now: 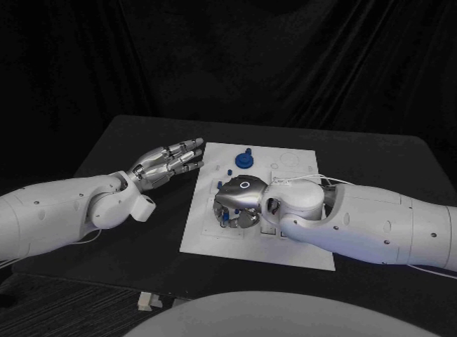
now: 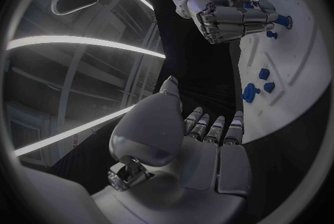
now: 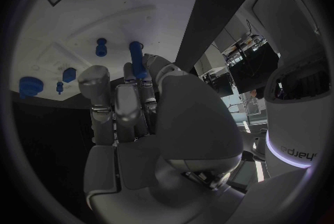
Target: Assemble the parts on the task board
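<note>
The white task board [image 1: 299,242] lies mid-table. My right hand [image 1: 241,199] hangs curled over its middle. In the right wrist view its thumb and fingertips [image 3: 131,71] close around an upright blue peg [image 3: 137,58], and a second blue peg [image 3: 102,47] stands just beyond on the board [image 3: 104,1]. More small blue parts [image 1: 244,160] sit at the board's far side. My left hand [image 1: 173,163] hovers with fingers stretched out at the board's left edge, holding nothing. The left wrist view shows the right hand [image 2: 230,9] over the board [image 2: 299,101], with blue parts [image 2: 259,86] nearer.
The black table [image 1: 137,140] extends around the board, with open surface to the left and far side. Three small blue pieces [image 3: 49,82] lie near the board's edge in the right wrist view. A dark curtain hangs behind the table.
</note>
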Robot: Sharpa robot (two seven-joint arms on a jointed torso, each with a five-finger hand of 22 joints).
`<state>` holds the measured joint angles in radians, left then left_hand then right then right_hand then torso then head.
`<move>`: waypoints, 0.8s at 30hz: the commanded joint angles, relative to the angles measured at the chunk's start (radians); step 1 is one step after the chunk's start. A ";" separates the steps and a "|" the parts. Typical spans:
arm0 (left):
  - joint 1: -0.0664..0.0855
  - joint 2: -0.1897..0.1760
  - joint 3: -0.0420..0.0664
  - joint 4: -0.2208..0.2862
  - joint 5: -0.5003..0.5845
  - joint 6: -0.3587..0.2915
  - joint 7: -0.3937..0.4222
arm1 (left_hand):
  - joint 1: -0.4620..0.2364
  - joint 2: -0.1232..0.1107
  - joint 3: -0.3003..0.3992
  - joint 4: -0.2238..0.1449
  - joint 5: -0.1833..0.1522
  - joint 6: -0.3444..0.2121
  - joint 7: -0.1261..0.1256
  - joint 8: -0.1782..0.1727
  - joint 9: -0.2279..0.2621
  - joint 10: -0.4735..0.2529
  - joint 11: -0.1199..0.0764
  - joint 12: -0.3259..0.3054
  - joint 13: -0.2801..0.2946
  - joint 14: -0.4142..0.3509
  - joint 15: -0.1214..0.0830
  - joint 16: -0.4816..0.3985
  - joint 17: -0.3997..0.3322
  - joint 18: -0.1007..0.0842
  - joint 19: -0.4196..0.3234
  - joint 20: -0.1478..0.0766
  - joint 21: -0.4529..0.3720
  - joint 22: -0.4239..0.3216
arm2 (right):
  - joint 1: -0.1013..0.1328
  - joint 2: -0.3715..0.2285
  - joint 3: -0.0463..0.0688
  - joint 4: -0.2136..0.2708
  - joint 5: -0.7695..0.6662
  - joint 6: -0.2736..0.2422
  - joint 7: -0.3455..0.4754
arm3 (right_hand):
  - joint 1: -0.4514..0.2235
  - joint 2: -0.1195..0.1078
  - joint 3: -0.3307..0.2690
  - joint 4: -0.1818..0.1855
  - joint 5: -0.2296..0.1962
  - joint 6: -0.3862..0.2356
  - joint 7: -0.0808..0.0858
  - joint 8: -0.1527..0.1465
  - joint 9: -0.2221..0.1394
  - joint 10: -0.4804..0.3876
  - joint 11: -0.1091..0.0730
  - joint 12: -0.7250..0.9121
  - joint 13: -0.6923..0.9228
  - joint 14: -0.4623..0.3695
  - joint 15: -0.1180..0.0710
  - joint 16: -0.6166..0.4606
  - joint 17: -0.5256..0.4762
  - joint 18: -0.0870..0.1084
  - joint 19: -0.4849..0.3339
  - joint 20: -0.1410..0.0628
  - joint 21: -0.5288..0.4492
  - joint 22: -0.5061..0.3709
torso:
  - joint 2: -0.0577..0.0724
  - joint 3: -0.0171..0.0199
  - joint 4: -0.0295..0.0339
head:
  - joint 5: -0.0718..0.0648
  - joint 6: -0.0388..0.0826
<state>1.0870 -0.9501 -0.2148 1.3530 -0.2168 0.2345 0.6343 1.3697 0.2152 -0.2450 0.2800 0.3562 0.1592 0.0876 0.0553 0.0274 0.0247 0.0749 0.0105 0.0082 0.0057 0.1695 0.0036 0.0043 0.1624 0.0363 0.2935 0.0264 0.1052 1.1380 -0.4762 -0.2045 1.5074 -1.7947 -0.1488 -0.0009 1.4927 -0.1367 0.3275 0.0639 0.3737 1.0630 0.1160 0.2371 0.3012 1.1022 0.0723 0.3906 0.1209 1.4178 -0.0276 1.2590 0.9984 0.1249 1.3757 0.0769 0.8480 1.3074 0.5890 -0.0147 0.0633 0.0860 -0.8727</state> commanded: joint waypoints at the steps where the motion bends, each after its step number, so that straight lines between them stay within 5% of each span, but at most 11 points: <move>1: -0.002 0.004 0.001 0.001 0.007 0.012 0.012 | 0.001 0.007 -0.001 -0.002 0.005 0.001 0.005 0.003 0.000 -0.002 0.005 0.005 0.001 0.001 -0.008 0.002 -0.001 0.011 0.000 -0.004 -0.003 0.000 | -0.008 0.001 -0.003 -0.007 -0.011 -0.021 0.005 | 0.012 0.001 0.007 -0.016 0.001 -0.006 -0.001 -0.004 0.002 0.039 -0.028 0.004 0.002 0.003 -0.004 -0.001 0.002 -0.002 0.000 -0.005 0.008 0.101 | 0.000 0.0003 0.0004 | -0.002 0.000; 24: -0.010 0.011 0.001 -0.006 0.007 0.022 0.002 | 0.001 0.008 -0.001 -0.002 0.005 0.000 0.005 0.003 0.000 -0.002 0.005 0.005 0.001 0.001 -0.007 0.002 -0.001 0.011 0.002 -0.004 -0.002 0.003 | -0.019 0.012 -0.003 -0.014 -0.011 -0.068 0.018 | 0.012 0.001 0.008 -0.022 -0.001 -0.007 -0.001 -0.007 0.003 0.048 -0.029 0.009 0.007 0.002 -0.005 -0.004 -0.003 -0.001 -0.001 -0.006 0.007 0.101 | 0.000 0.0003 0.0005 | -0.003 0.000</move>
<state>1.0788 -0.9409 -0.2148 1.3462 -0.2168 0.2415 0.6293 1.3697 0.2152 -0.2451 0.2800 0.3561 0.1592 0.0876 0.0552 0.0274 0.0248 0.0749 0.0105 0.0080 0.0057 0.1695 0.0036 0.0044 0.1624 0.0363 0.2935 0.0264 0.1077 1.1212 -0.4656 -0.2077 1.4936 -1.7956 -0.1986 0.0148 1.4953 -0.1341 0.3255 0.0602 0.3703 1.0631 0.1160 0.2371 0.3023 1.1094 0.0794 0.3948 0.1258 1.4178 -0.0276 1.2590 0.9965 0.1249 1.3757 0.0769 0.8527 1.3073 0.5886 -0.0145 0.0636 0.0830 -0.8728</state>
